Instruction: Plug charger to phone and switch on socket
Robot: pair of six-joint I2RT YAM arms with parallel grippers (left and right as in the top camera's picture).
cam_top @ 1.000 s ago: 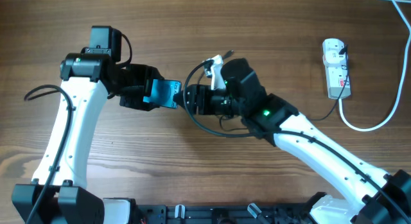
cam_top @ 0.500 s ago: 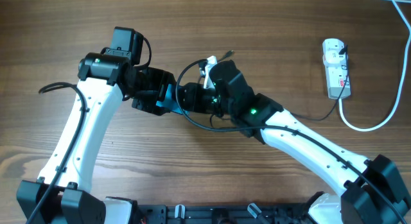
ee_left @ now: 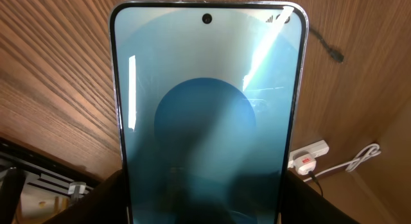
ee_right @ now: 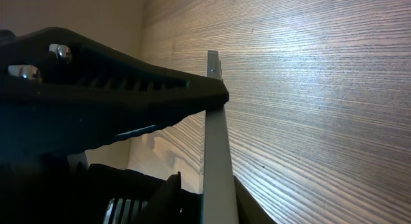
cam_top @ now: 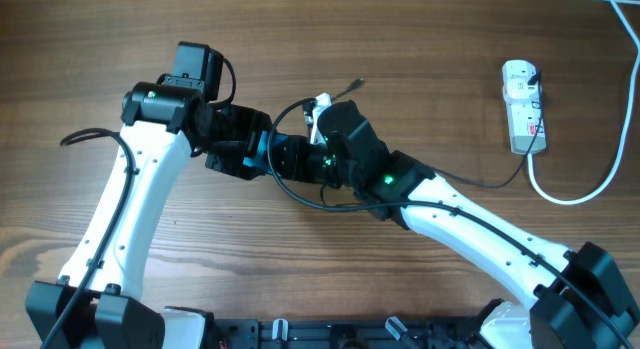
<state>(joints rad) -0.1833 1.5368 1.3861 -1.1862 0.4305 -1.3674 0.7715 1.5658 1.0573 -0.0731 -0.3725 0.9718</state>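
The slim, pale-edged, teal-screened smartphone (ee_left: 205,115) is clamped in the left gripper (cam_top: 248,154); its edge is touched by the right gripper (cam_top: 285,156), whose closure cannot be told.

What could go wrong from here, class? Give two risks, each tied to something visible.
1. The left claw holds the phone by one end, while the right claw meets only its thin edge; it might twist or slip.
2. The charger's plug tip lies loose on the table, in neither claw, close to the right arm, which might sweep it aside.
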